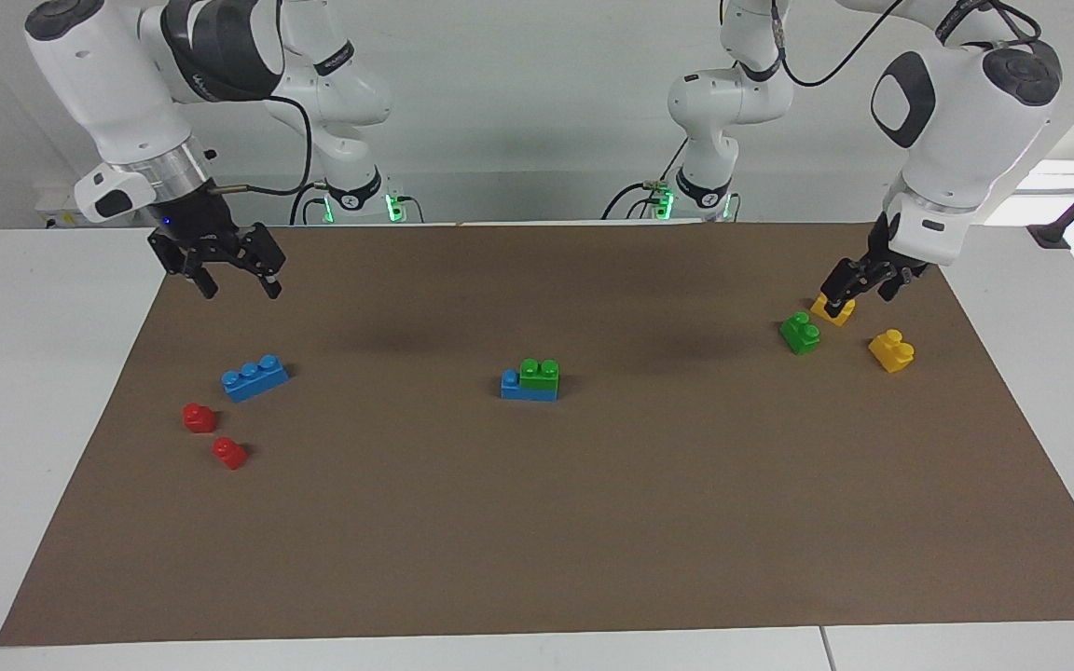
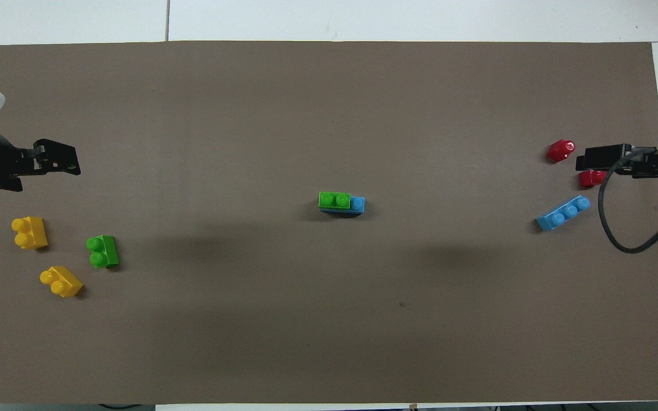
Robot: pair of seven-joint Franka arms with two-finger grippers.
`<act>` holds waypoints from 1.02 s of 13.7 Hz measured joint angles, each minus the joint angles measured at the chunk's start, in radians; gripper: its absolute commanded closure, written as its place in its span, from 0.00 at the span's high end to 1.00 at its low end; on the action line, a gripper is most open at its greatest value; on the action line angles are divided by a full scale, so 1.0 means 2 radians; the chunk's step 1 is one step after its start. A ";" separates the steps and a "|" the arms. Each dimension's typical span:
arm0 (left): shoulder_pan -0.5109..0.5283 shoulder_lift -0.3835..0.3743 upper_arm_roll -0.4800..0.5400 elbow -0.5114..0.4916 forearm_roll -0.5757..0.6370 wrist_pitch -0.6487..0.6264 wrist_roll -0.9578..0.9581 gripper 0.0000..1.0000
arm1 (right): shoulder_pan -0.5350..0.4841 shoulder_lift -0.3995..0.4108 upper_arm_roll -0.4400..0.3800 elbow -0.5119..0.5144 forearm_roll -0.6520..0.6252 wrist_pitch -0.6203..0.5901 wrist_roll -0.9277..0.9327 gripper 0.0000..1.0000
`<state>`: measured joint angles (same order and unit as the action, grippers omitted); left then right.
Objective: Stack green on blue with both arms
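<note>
In the middle of the brown mat a green brick (image 1: 539,371) (image 2: 334,200) sits stacked on a blue brick (image 1: 523,389) (image 2: 358,204), leaving one blue stud bare. A second green brick (image 1: 800,333) (image 2: 102,251) lies loose at the left arm's end. A second blue brick (image 1: 254,377) (image 2: 563,213) lies loose at the right arm's end. My left gripper (image 1: 861,289) (image 2: 49,165) hangs open and holds nothing, up in the air by the yellow bricks. My right gripper (image 1: 237,280) (image 2: 594,162) is raised over the mat's edge by the loose blue brick, open and holding nothing.
Two yellow bricks (image 1: 833,309) (image 1: 891,350) lie beside the loose green one. Two small red bricks (image 1: 199,417) (image 1: 229,453) lie beside the loose blue one. The brown mat (image 1: 537,540) covers the white table (image 1: 24,373).
</note>
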<state>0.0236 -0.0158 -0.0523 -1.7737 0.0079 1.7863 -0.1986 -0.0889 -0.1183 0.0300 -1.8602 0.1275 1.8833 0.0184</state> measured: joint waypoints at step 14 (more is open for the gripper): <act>-0.007 -0.039 -0.005 0.000 -0.015 -0.086 0.053 1.00 | -0.013 -0.007 -0.001 0.015 -0.059 -0.053 -0.079 1.00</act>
<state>0.0102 -0.0935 -0.0626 -1.7738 -0.0225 1.6152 -0.0933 -0.1147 -0.1320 0.0289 -1.8304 0.0099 1.7767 -0.1389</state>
